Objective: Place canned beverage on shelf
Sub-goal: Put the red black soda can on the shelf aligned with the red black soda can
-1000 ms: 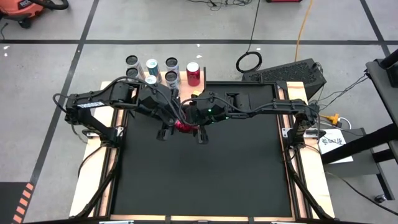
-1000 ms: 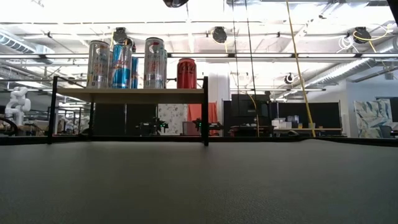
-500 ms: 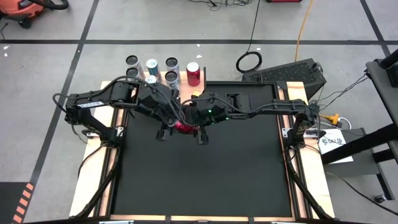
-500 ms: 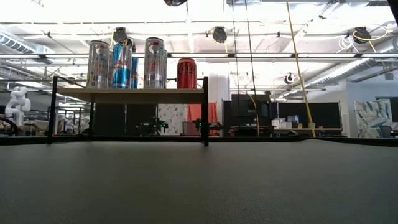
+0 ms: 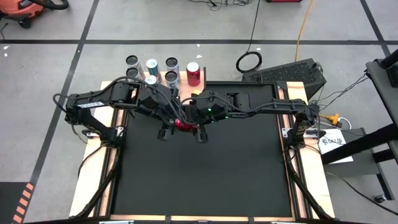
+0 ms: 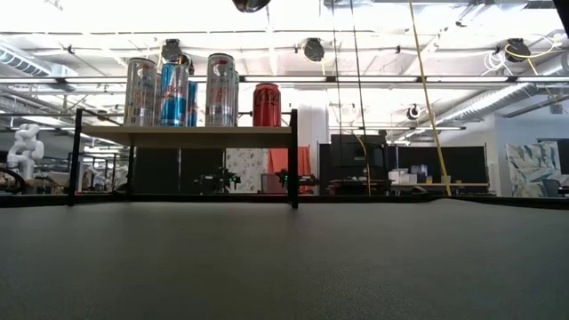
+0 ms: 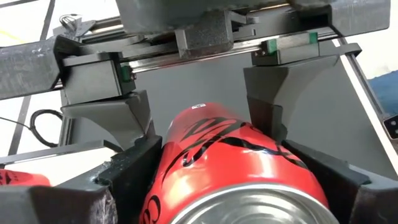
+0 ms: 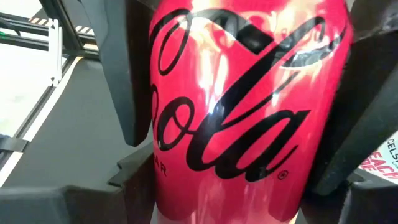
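A red cola can (image 5: 181,125) is held in the air between both grippers over the far middle of the black table (image 5: 205,180). My left gripper (image 5: 168,122) comes from the left and my right gripper (image 5: 196,122) from the right; both are shut on the can. The can fills the right wrist view (image 8: 249,112). The wooden shelf (image 6: 184,131) stands on black legs at the table's far edge and carries several silver and blue cans (image 6: 175,92) and one red can (image 6: 267,105). The held can and both grippers lie above the low view. My left gripper pinches the can's wall near its silver end (image 7: 249,205) between its two fingers (image 7: 127,177), one on each side. The can reaches away from that end toward my right gripper and is lifted clear of the table. My right gripper pinches the can's red wall (image 8: 168,124) between its two fingers, one on each side, coming from the table's right. In the left wrist view its fingers (image 7: 264,109) stand at the can's far part. The can is clear of the table.
The shelf with its cans shows in the high view (image 5: 186,93) just beyond the grippers, at the table's far left. Pale wooden strips (image 5: 93,174) edge the table. A black case (image 5: 292,73) lies off the far right corner.
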Controlling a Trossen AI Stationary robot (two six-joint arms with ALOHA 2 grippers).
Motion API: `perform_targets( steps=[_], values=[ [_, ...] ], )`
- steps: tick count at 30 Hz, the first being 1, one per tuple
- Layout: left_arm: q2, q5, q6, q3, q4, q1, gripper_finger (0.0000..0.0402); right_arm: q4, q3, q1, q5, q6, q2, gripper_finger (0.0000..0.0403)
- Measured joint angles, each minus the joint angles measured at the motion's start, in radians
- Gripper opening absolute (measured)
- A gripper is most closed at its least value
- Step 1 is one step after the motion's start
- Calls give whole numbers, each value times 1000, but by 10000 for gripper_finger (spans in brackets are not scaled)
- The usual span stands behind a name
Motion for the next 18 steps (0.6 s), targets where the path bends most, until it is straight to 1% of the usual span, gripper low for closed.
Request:
perform_targets(
  steps=[4,9,12,16,18],
  values=[
    [0,0,-2,0,-1,1,345,-1,0,0,-2,0,0,271],
    [0,1,24,0,-2,16,392,-1,0,-1,7,1,0,271],
    [0,2,55,0,-3,19,392,-4,2,-1,13,1,0,271],
    [0,-1,54,0,-3,11,389,-6,2,0,49,0,0,271],
    [1,1,56,0,-2,9,389,-10,2,0,45,4,0,271]
  ],
)
